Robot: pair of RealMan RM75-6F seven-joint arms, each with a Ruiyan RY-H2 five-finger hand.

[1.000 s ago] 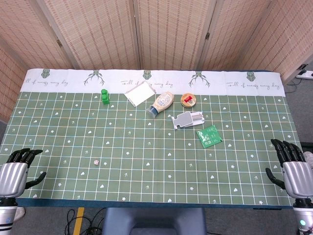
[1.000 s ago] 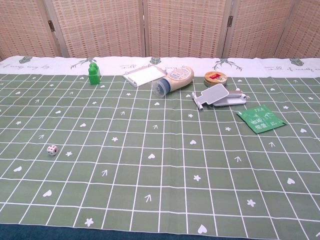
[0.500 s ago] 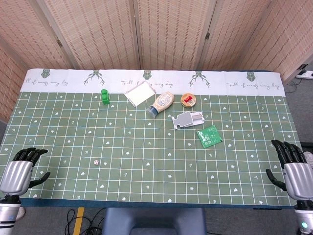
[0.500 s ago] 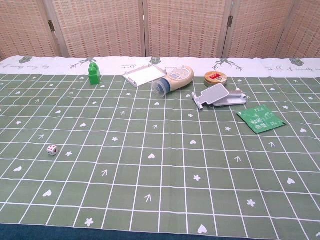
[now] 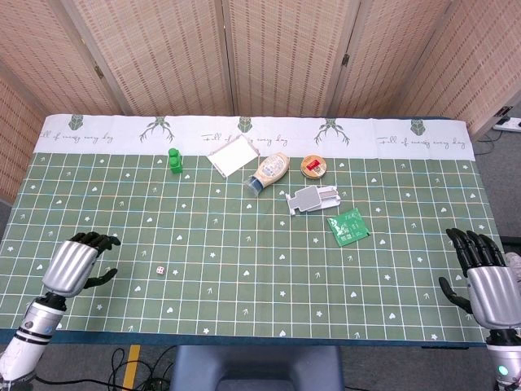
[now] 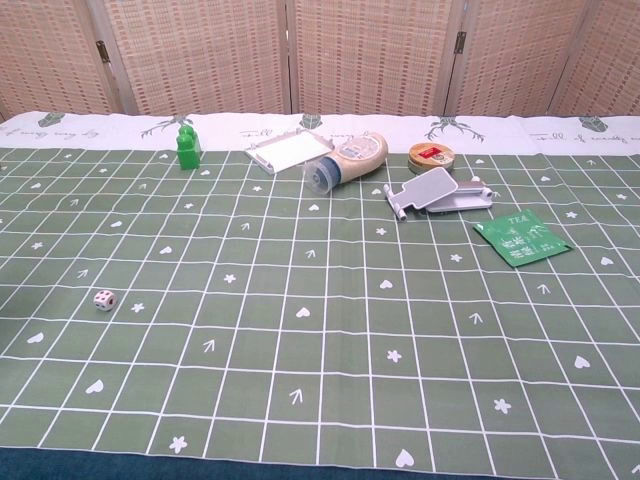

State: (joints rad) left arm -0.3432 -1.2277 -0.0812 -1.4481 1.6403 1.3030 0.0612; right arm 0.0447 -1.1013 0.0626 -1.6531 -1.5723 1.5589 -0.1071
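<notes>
Dice on the table, just right of the empty left hand, fingers loosely curled, apart from it.

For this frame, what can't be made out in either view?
- Both hands: outside the chest view; only the head view shows the left hand and right hand.
- Die: top face too small to read.
- Green packet: print too small.
- Round tin: label too small.
</notes>
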